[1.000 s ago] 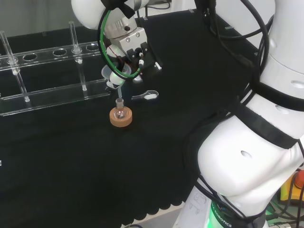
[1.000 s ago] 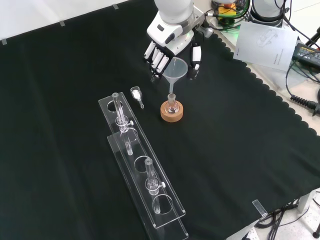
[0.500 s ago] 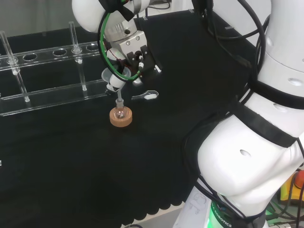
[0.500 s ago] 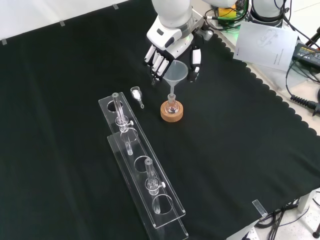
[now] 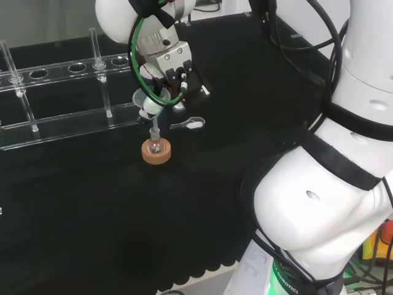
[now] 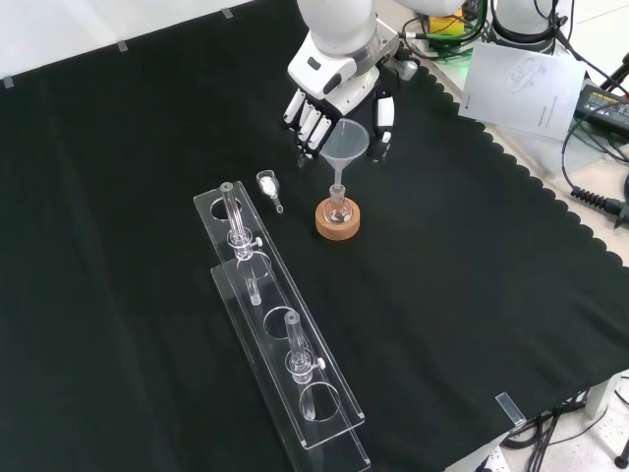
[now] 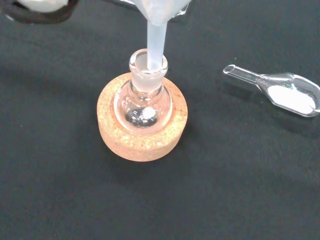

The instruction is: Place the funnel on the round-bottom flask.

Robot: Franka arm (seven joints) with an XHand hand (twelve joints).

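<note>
Cork ring (image 7: 142, 130) steadies the round-bottom flask (image 7: 143, 100) while the hand (image 6: 329, 93), fingers curled round the funnel (image 6: 346, 147), holds its stem in the flask's neck for seating

Tan cork stand (image 7: 142, 142), seemingly white powder (image 7: 292, 98)

The white arm reached down from the top of the front view, its hand (image 6: 339, 93) angled downward, fingers (image 6: 313, 120) on one side and the thumb (image 6: 383, 116) opposite, curled inward in a pinch.
</note>
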